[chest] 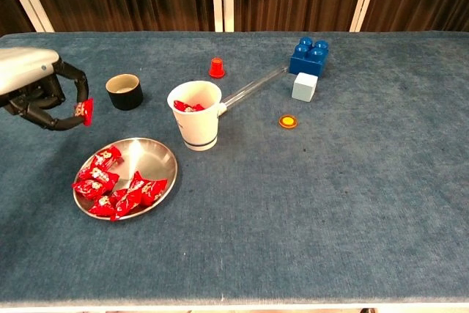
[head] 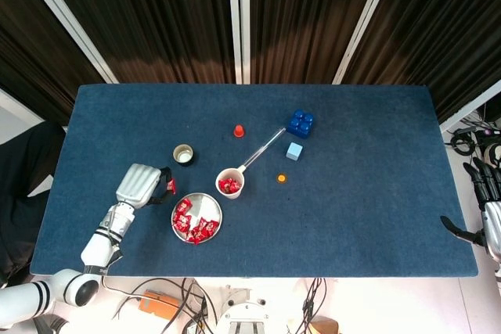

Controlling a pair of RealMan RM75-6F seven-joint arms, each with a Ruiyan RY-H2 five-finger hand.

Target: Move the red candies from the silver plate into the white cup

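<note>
My left hand (head: 141, 185) (chest: 40, 89) hangs above the table left of the silver plate (head: 209, 207) (chest: 152, 157), pinching one red candy (head: 170, 186) (chest: 83, 110) at its fingertips. Several red candies (head: 192, 223) (chest: 113, 186) lie on the plate's near left part. The white cup (head: 230, 181) (chest: 195, 114) stands to the right of the held candy, with red candies inside. My right hand (head: 487, 213) hangs off the table's right edge with its fingers spread and nothing in it.
A small dark cup (head: 183, 153) (chest: 124, 91) stands just beyond my left hand. A clear tube (chest: 253, 86) runs from the white cup toward a blue block (chest: 308, 55). A pale cube (chest: 304, 86), orange disc (chest: 289, 120) and red cone (chest: 215, 67) lie nearby.
</note>
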